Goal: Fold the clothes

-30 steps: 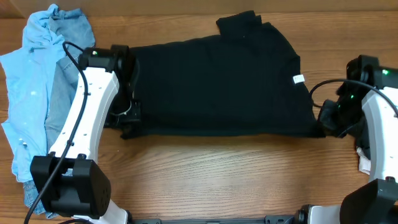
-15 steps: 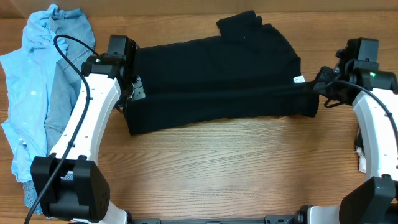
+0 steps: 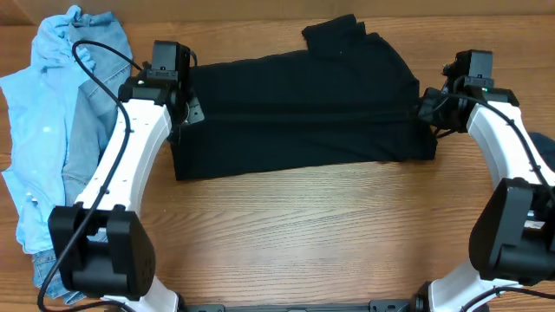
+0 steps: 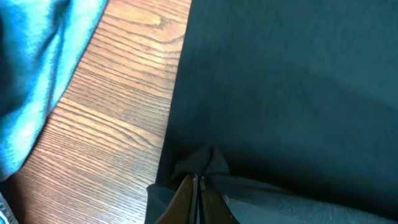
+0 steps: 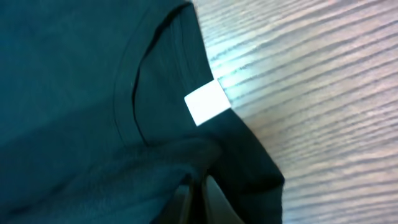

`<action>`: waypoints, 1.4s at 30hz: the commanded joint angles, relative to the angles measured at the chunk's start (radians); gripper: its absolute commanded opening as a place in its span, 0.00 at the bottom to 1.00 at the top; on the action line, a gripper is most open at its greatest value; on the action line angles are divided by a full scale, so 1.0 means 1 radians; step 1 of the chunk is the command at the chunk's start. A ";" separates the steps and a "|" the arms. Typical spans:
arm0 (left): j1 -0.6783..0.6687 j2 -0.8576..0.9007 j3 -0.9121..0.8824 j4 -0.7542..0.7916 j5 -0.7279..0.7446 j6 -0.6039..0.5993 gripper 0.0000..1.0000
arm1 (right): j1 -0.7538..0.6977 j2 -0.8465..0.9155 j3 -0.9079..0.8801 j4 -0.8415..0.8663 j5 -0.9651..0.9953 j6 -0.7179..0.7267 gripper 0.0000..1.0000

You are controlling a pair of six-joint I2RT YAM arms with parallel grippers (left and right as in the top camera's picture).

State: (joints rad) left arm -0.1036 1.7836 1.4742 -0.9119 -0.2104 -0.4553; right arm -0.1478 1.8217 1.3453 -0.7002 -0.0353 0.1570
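The black T-shirt (image 3: 303, 108) lies across the middle of the table, its near part folded up over the rest. My left gripper (image 3: 185, 111) is shut on the shirt's left edge; in the left wrist view the fingertips (image 4: 197, 180) pinch a pucker of black cloth (image 4: 280, 93). My right gripper (image 3: 427, 110) is shut on the shirt's right edge; in the right wrist view the fingers (image 5: 199, 186) pinch black cloth just below the small white label (image 5: 206, 102). A light blue shirt (image 3: 39, 130) and blue denim jeans (image 3: 87, 121) lie piled at the far left.
Bare wooden table (image 3: 329, 225) stretches in front of the shirt. A sleeve (image 3: 334, 35) sticks out at the shirt's far edge. A small white and dark object (image 3: 542, 147) sits at the right edge behind my right arm.
Both grippers have carried the shirt's near edge away from me, folding it over the upper part. The shirt now covers a narrower band of the table.
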 commanded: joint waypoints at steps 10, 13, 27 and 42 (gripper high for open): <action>0.003 0.145 0.000 0.025 -0.032 0.006 0.38 | -0.002 0.003 0.006 0.065 0.014 -0.008 0.10; 0.008 0.145 0.000 0.034 -0.039 0.011 0.49 | -0.002 0.003 0.004 0.034 0.014 -0.008 0.11; -0.029 0.148 0.004 -0.117 0.237 0.078 0.34 | -0.017 0.092 0.002 -0.068 0.010 -0.038 0.14; -0.047 0.392 -0.048 -0.081 0.186 0.097 0.35 | -0.019 0.256 0.002 -0.208 0.026 -0.033 0.21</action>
State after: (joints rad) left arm -0.1501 2.0876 1.4487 -0.9127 -0.0193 -0.3813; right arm -0.1638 2.0327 1.3613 -0.8299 -0.0357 0.1265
